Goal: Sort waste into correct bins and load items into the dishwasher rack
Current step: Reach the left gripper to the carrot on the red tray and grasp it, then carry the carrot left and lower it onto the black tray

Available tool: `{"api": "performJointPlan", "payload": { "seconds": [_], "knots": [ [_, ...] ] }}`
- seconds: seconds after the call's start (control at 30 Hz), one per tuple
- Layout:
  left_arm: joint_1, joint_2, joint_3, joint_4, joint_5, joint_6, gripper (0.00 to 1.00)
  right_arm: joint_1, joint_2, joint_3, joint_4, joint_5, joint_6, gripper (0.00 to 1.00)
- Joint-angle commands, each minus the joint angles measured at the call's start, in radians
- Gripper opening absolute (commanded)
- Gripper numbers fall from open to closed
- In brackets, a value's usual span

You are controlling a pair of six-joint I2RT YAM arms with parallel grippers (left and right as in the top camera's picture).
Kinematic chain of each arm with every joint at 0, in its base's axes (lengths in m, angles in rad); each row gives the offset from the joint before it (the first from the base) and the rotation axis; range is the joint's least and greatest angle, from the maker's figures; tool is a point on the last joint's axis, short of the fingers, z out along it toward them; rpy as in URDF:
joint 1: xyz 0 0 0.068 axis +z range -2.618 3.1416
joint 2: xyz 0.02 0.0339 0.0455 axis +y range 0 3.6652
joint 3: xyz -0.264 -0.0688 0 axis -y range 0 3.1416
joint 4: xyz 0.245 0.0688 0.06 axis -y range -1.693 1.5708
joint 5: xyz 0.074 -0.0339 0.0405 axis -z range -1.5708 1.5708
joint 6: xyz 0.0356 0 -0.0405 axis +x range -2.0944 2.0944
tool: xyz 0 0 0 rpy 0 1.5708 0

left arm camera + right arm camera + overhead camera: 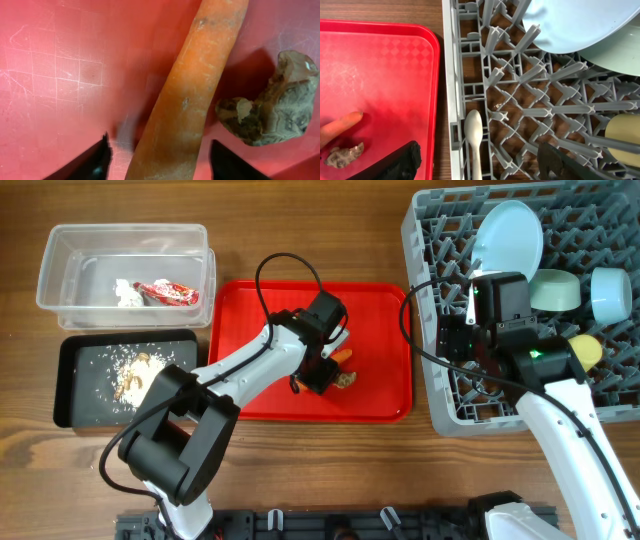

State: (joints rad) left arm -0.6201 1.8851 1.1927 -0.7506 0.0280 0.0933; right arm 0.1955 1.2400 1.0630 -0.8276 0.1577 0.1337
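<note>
My left gripper (322, 370) (162, 165) is open low over the red tray (260, 310), its fingers on either side of the orange carrot (190, 100) without touching it. The brownish lump (272, 112) lies just right of the carrot. My right gripper (470, 320) (477, 165) is open over the left edge of the grey dishwasher rack (440, 240), above the white spoon (474, 137) lying in the rack. The rack holds the pale blue plate (510, 235), green bowl (556, 290), light blue bowl (610, 292) and yellow cup (585, 350).
The clear tub (80, 250) at the back left holds the red wrapper (168, 293) and white tissue (126, 291). The black tray (80, 360) in front of it holds rice scraps (135, 375). The rack stands close to the red tray's right rim.
</note>
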Motion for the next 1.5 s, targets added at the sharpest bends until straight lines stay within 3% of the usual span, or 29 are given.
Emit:
{"api": "performJointPlan", "payload": {
  "seconds": [0.0, 0.2, 0.4, 0.63, 0.73, 0.87, 1.17, 1.47],
  "knots": [
    [0.0, 0.014, 0.0, 0.003, 0.008, 0.003, 0.52, 0.005, 0.005, 0.009, -0.005, -0.009, 0.006, 0.78],
    [0.0, 0.014, 0.0, 0.002, 0.008, 0.003, 0.41, 0.005, 0.005, 0.01, -0.004, -0.009, 0.004, 0.77],
    [0.0, 0.014, 0.0, -0.012, 0.009, 0.003, 0.39, 0.005, 0.005, 0.009, -0.004, -0.009, 0.004, 0.77],
    [0.0, 0.013, 0.0, -0.028, 0.008, 0.003, 0.19, 0.005, 0.005, 0.01, -0.005, -0.009, 0.004, 0.77],
    [0.0, 0.009, 0.002, -0.034, -0.005, 0.004, 0.16, 0.005, 0.005, 0.01, -0.004, -0.008, 0.002, 0.77],
    [0.0, -0.024, 0.048, -0.127, -0.071, 0.003, 0.06, 0.005, 0.005, 0.01, -0.004, -0.007, -0.004, 0.77],
    [0.046, -0.199, 0.104, -0.187, -0.157, -0.106, 0.04, 0.005, 0.005, 0.01, -0.005, 0.0, -0.004, 0.77],
    [0.333, -0.391, 0.103, -0.234, -0.157, -0.23, 0.04, 0.005, 0.005, 0.01, -0.004, -0.001, -0.003, 0.77]
  ]
}}
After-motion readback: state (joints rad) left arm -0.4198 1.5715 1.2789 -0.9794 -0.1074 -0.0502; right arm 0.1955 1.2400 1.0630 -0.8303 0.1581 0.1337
